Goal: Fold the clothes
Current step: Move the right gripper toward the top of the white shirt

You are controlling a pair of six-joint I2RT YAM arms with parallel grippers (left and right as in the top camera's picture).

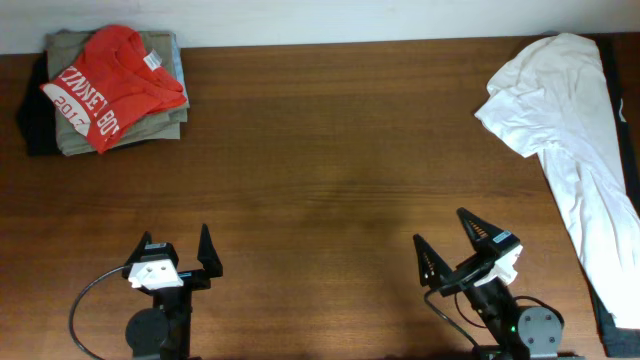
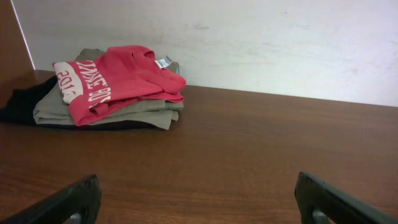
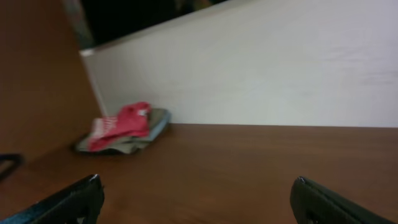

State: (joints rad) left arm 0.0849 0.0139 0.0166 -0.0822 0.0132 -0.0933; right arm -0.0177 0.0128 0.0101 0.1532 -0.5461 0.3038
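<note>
A stack of folded clothes sits at the table's far left corner, with a red printed T-shirt (image 1: 112,85) on top of olive garments (image 1: 130,130) and a black one at its left. It also shows in the left wrist view (image 2: 112,81) and, small, in the right wrist view (image 3: 121,127). A crumpled white shirt (image 1: 570,120) lies unfolded at the right edge and trails toward the front. My left gripper (image 1: 172,247) is open and empty near the front left. My right gripper (image 1: 440,228) is open and empty near the front right, well left of the white shirt.
A white wall (image 2: 249,43) runs along the table's far edge. The brown wooden tabletop (image 1: 330,160) stretches between the stack and the white shirt. A dark item (image 1: 612,320) lies under the shirt's end at the front right.
</note>
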